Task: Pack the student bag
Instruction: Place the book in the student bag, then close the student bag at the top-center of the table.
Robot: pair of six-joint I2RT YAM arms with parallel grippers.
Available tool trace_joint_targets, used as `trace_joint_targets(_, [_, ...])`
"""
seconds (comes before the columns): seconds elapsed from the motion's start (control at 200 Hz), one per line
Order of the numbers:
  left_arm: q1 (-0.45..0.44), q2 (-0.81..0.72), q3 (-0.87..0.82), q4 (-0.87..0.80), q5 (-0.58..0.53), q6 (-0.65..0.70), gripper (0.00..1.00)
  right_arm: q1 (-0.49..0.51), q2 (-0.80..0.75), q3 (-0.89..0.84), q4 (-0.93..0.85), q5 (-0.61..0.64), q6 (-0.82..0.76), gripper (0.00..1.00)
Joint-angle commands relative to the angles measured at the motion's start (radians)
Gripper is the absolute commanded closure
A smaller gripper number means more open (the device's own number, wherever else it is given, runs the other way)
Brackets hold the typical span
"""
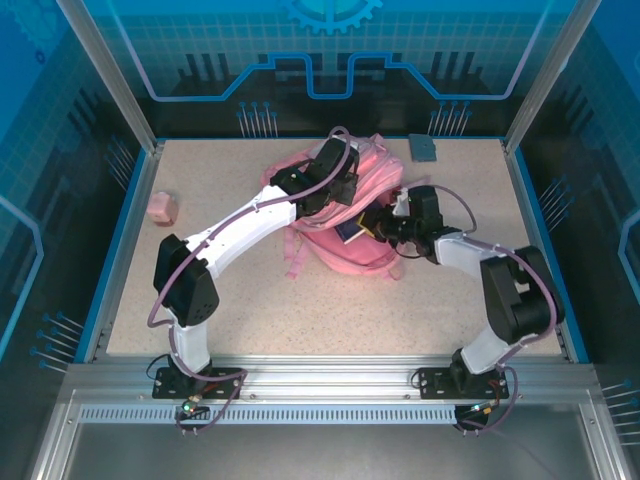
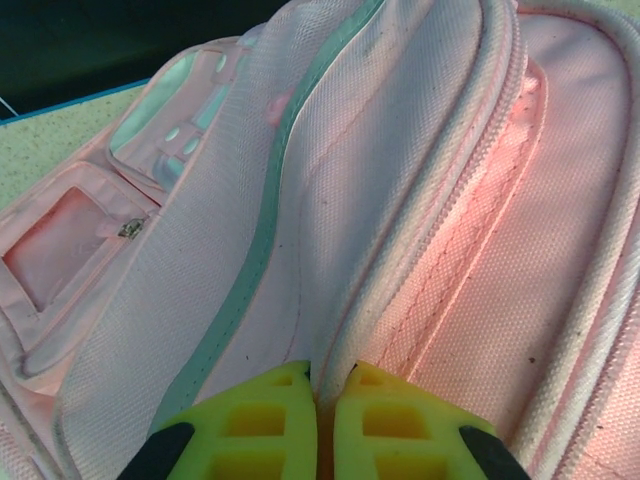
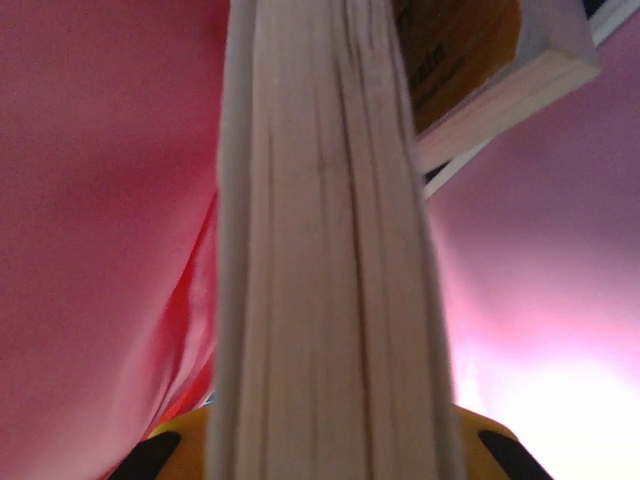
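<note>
- The left fingers (image 2: pixel 270 420) are closed and pinch the zip edge of the student bag (image 1: pixel 340 255).
- The right fingers (image 3: pixel 192 440), at the bag's 3 o'clock side, clamp a book (image 3: pixel 320 300).

book (image 3: pixel 330 250) blurred, cropped at top, student bag (image 1: pixel 335 258) partly hidden
</note>
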Motion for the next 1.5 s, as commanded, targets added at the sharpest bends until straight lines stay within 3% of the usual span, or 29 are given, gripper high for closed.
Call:
trace_joint_targets(0.0, [0.016, -0.085, 0.066, 0.075, 0.039, -0.062, 0.97, 0.019, 0.077, 0.076, 0.126, 0.081, -0.002, 0.83])
trace_joint_targets(0.3, [0.04, -0.073, 0.062, 0.07, 0.096, -0.109, 0.97, 0.019, 0.313, 0.214, 0.247, 0.104, 0.091, 0.73])
trace_joint_targets(0.485, [0.056, -0.06, 0.058, 0.064, 0.116, -0.128, 0.98, 0.013, 0.329, 0.256, 0.231, 0.058, 0.087, 0.53])
trace_joint_targets(0.71, [0.071, -0.047, 0.045, 0.075, 0.147, -0.146, 0.98, -0.021, 0.194, 0.111, 0.172, 0.054, 0.064, 0.36])
trace_joint_targets(0.815, [0.074, -0.037, 0.046, 0.08, 0.16, -0.145, 0.98, -0.04, 0.089, 0.018, 0.102, 0.073, 0.036, 0.33])
trace_joint_targets(0.98, [0.075, -0.015, 0.041, 0.088, 0.205, -0.139, 0.98, -0.065, -0.12, -0.077, -0.134, 0.167, -0.053, 0.31])
trace_joint_targets(1.096, [0.075, 0.002, 0.029, 0.096, 0.266, -0.125, 0.96, -0.08, -0.276, -0.112, -0.354, 0.304, -0.115, 0.3])
trace_joint_targets(1.181, [0.074, 0.009, 0.003, 0.103, 0.315, -0.117, 0.89, -0.09, -0.393, -0.113, -0.533, 0.456, -0.155, 0.27])
trace_joint_targets(1.261, [0.075, 0.007, -0.03, 0.112, 0.367, -0.116, 0.72, -0.093, -0.486, -0.095, -0.68, 0.577, -0.183, 0.24])
trace_joint_targets(1.406, [0.08, -0.038, -0.132, 0.162, 0.44, -0.139, 0.41, -0.083, -0.601, -0.073, -0.789, 0.615, -0.204, 0.23])
trace_joint_targets(1.496, [0.1, -0.085, -0.217, 0.196, 0.465, -0.164, 0.29, -0.056, -0.635, -0.047, -0.814, 0.64, -0.228, 0.22])
